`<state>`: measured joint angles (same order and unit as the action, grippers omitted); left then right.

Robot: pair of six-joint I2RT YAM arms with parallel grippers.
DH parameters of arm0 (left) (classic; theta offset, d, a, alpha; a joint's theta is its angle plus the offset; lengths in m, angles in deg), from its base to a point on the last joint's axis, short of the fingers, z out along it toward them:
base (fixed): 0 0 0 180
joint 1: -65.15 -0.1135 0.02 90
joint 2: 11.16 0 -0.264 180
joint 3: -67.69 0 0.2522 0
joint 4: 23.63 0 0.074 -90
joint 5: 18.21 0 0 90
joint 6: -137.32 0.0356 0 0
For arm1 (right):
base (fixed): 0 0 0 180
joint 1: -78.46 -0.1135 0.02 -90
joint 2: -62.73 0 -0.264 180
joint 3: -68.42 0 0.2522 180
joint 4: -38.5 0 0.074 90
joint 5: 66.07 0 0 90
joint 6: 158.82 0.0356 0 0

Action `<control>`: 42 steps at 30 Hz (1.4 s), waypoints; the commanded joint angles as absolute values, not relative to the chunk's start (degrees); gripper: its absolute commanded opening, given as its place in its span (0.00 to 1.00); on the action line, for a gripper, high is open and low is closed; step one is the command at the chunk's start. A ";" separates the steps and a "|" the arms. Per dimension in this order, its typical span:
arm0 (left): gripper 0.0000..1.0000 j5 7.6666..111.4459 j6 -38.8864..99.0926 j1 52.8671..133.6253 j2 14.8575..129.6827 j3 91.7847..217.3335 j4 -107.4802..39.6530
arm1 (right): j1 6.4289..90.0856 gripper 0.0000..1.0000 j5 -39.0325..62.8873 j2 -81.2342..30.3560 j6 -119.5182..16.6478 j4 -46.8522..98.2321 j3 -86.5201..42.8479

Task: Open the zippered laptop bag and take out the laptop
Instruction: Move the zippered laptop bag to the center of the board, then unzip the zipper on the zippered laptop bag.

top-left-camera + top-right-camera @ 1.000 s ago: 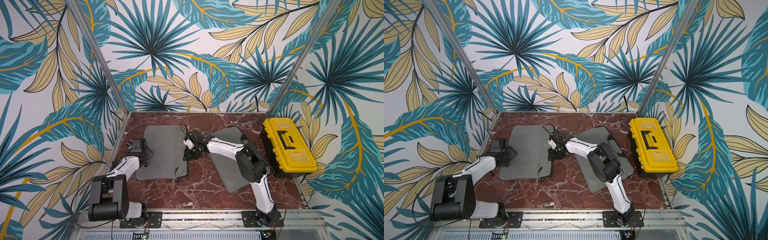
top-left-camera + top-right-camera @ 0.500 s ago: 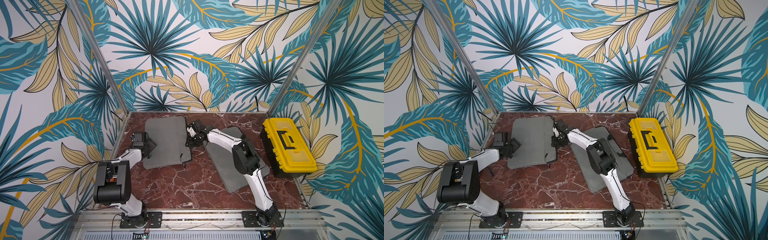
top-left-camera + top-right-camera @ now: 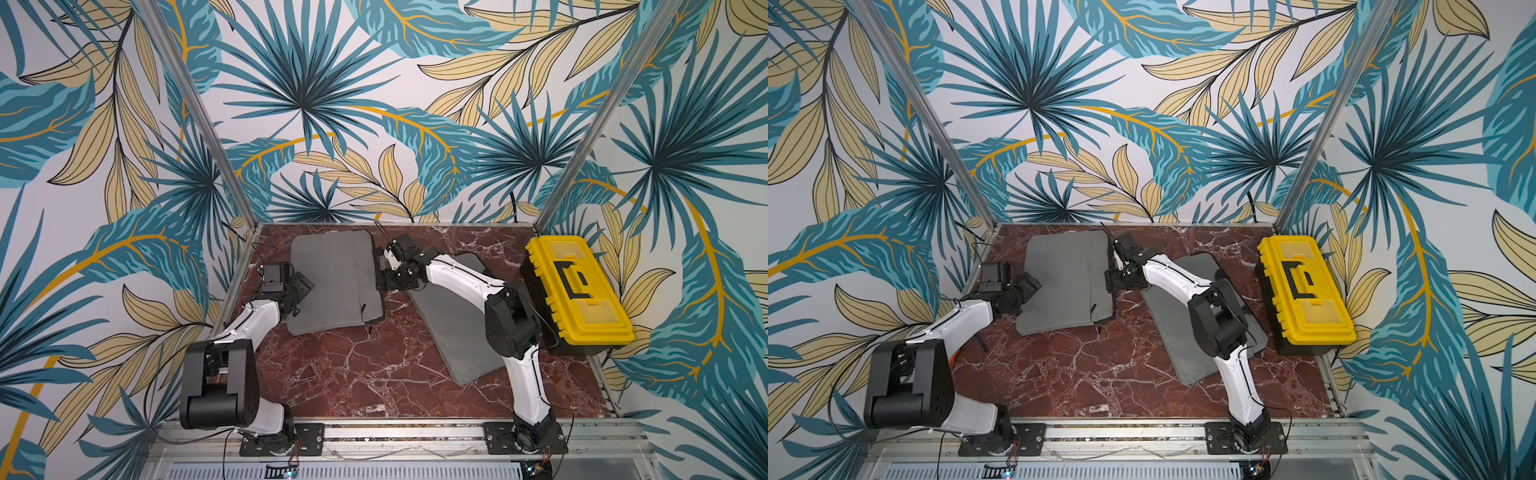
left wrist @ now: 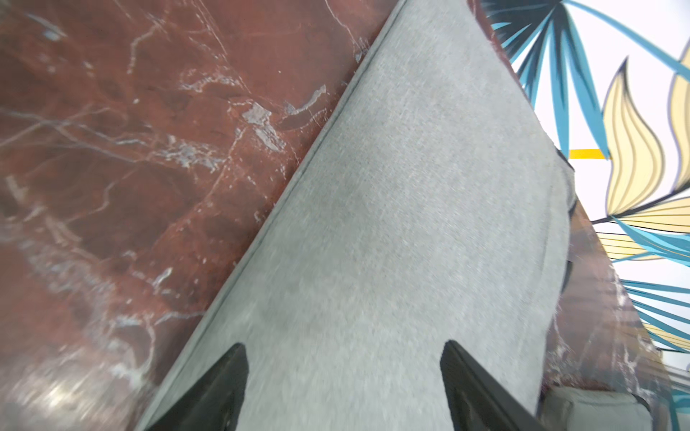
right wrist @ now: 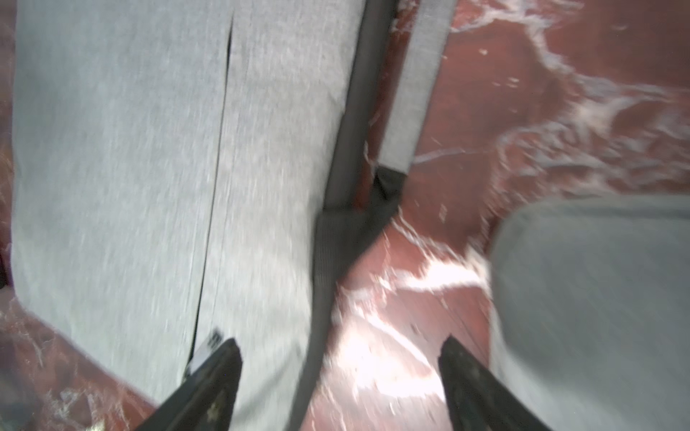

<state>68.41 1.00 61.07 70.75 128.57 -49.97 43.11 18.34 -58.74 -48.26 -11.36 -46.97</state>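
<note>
While the grey laptop bag (image 3: 334, 282) lay flat at the rear left of the marble table (image 3: 353, 374), the left gripper (image 4: 343, 345) stood spread wide over its fabric, gripping nothing. The right gripper (image 5: 339, 341) was likewise spread, straddling the bag's dark side edge, empty.

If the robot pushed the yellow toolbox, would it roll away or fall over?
The yellow toolbox probably would not roll: it is boxy with flat sides. It looks long and low on the table, so tipping seems unlikely. Its hard-looking shell would likely slide without bending.
</note>
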 commanded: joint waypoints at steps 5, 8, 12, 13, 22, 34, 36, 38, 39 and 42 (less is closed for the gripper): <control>0.88 64.94 -0.58 61.43 58.49 120.22 -54.72 | 41.25 0.99 26.07 -44.04 -43.97 -9.19 -31.04; 0.90 63.40 -2.98 62.62 53.74 116.26 -54.80 | 39.48 1.00 28.28 -40.11 -41.86 -8.90 -26.03; 0.90 63.58 -6.13 66.46 48.09 112.42 -56.11 | 35.82 0.99 30.64 -37.48 -39.15 -8.10 -21.44; 0.90 64.10 -7.09 67.78 46.60 111.75 -56.82 | 34.69 0.99 31.21 -37.14 -38.58 -7.84 -20.66; 0.89 65.68 -15.27 74.46 34.57 104.95 -60.11 | 28.21 0.91 29.07 -39.34 -35.42 -4.72 -18.14; 0.83 65.38 -18.22 76.84 33.75 102.23 -61.30 | 27.39 0.79 23.42 -46.54 -37.29 -4.30 -22.63; 0.82 65.53 -17.55 76.82 34.97 102.79 -60.88 | 27.42 0.77 22.91 -47.33 -37.78 -4.06 -23.27; 0.82 65.41 -17.08 76.80 36.56 102.99 -59.25 | 27.36 0.76 22.33 -48.43 -38.23 -3.90 -23.95; 0.81 65.31 -16.86 76.84 37.54 103.06 -57.97 | 27.36 0.75 22.03 -49.15 -38.50 -3.89 -24.53; 0.81 65.23 -16.46 76.84 40.38 103.81 -54.75 | 27.48 0.72 21.09 -50.96 -39.62 -4.75 -26.57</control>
<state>64.93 -17.58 76.59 38.86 102.93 -58.76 27.67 22.54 -48.97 -37.88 -4.10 -24.92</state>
